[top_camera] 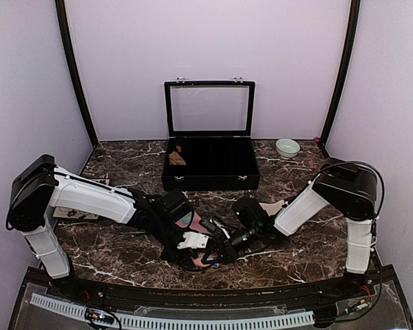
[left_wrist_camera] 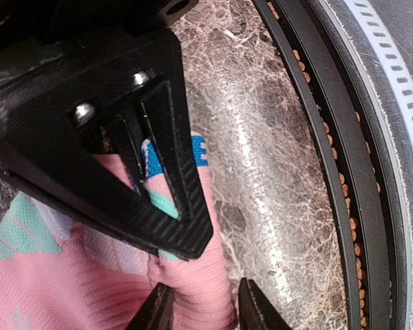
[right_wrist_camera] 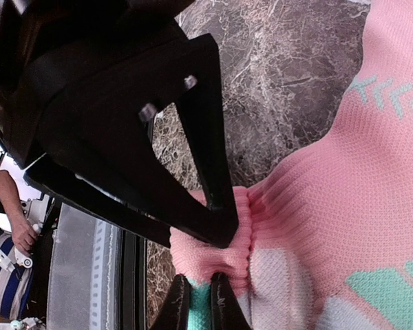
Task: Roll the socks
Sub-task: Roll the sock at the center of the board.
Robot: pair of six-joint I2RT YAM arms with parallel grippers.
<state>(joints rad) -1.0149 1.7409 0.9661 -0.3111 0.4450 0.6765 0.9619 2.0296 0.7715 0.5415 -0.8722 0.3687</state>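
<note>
The pink sock [top_camera: 191, 221] with mint-green and white patches lies bunched at the near middle of the table. Both grippers meet over it. My left gripper [top_camera: 205, 251] has its fingers on either side of a thick pink fold [left_wrist_camera: 193, 282]. My right gripper [top_camera: 228, 242] is nearly closed on the sock's mint part just below the ribbed pink cuff [right_wrist_camera: 213, 247]. Each wrist view shows the other gripper's black finger across the sock. I cannot make out the cream-beige sock for certain; a cream patch [top_camera: 274, 205] shows beside the right arm.
A black box [top_camera: 210, 180] with its glass lid raised stands at the back middle, with a small tan-brown bundle [top_camera: 177, 158] in it. A pale bowl [top_camera: 287, 147] sits at the back right. A beige piece with dark marks [top_camera: 79, 212] lies under the left arm.
</note>
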